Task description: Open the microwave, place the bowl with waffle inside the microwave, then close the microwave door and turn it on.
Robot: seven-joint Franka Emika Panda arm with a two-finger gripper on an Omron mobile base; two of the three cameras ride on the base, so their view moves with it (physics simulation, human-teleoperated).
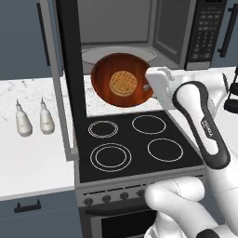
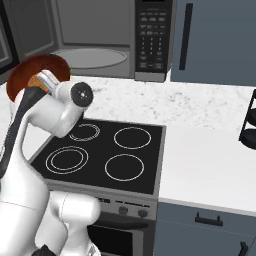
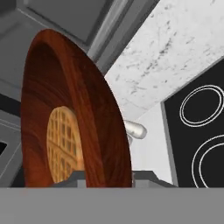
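One golden grid-patterned waffle (image 1: 123, 82) lies centred in the glossy reddish-brown bowl (image 1: 108, 85), held in the air before the open microwave (image 1: 139, 35), beyond the cooktop (image 1: 137, 142); the gripper (image 1: 149, 87) clasps its right rim. From the right base view the arm hides most of the bowl (image 2: 27, 71). The hand view shows the bowl (image 3: 87, 113) edge-on, fingertips cut off below.

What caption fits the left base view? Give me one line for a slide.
Gripper carries the bowl with the waffle toward the open microwave.
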